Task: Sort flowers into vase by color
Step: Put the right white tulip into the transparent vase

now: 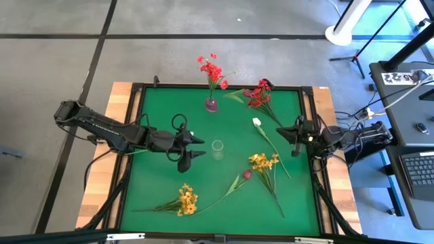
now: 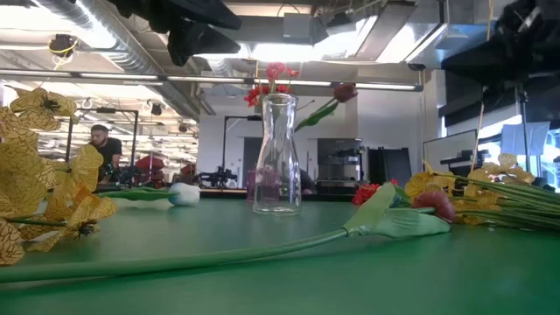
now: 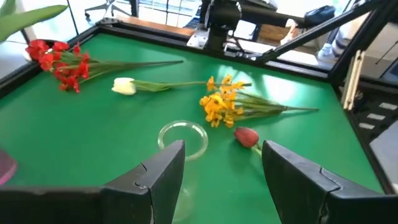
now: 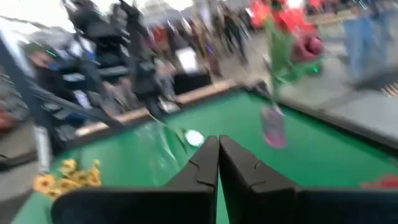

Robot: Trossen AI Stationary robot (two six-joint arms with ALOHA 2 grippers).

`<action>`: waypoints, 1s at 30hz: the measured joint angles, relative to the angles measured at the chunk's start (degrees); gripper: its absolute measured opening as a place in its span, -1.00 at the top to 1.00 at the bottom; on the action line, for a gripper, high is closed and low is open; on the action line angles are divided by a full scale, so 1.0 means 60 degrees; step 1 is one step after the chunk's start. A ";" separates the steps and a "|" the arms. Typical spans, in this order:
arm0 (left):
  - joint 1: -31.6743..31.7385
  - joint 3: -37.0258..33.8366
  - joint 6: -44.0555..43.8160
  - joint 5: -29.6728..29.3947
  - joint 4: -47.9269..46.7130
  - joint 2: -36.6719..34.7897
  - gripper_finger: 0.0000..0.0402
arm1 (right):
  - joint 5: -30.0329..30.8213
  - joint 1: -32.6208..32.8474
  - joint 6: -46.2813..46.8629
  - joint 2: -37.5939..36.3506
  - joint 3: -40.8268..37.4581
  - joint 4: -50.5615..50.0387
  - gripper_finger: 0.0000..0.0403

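Note:
A clear glass vase (image 1: 217, 149) stands upright at the table's middle; it also shows in the low view (image 2: 276, 157). A small purple vase (image 1: 211, 104) at the far side holds red blossoms (image 1: 212, 71). Lying flat on the green mat are a red spray (image 1: 259, 95), a white tulip (image 1: 257, 123), a yellow spray (image 1: 263, 163), a dark magenta tulip (image 1: 247, 174) and a second yellow spray (image 1: 184, 200). My left gripper (image 1: 201, 148) is open and empty just left of the clear vase (image 3: 182, 138). My right gripper (image 1: 293, 139) is shut and empty at the right edge (image 4: 217, 149).
A black raised frame (image 1: 133, 122) borders the green mat. The mat's left half between the left arm and the near yellow spray is bare. The room behind shows a person (image 2: 103, 149) far off.

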 joint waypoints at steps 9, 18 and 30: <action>0.0229 0.0000 0.0000 -0.0589 -0.0462 0.0007 -0.03 | -0.0515 0.0000 0.4315 0.4122 0.3796 -0.7157 0.93; 0.0288 0.0000 -0.0182 -0.0622 -0.0452 0.0007 -0.03 | -0.0758 -0.0391 0.5118 0.8173 0.4121 -0.7640 0.70; 0.0255 0.0000 -0.0175 -0.0604 -0.0456 0.0007 -0.03 | -0.2359 -0.2876 0.3130 1.1316 0.4121 -0.4519 -0.20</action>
